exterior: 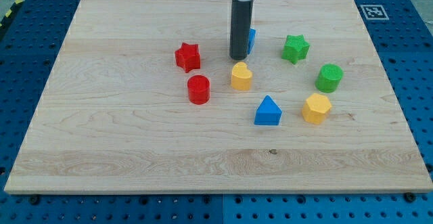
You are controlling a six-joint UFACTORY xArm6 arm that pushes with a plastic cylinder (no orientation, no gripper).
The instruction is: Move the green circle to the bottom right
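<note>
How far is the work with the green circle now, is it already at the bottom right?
Nothing looks done: the green circle sits mid-right, beside the yellow hexagon. My tip stands apart from it, just behind the yellow heart. Reaching the circle and pushing it down-right is left.

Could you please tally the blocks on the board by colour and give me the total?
Red: 2, star and cylinder
Yellow: 2, heart and hexagon
Green: 2, star and circle
Blue: 2, triangle and one behind my tip
Total: 8
</note>
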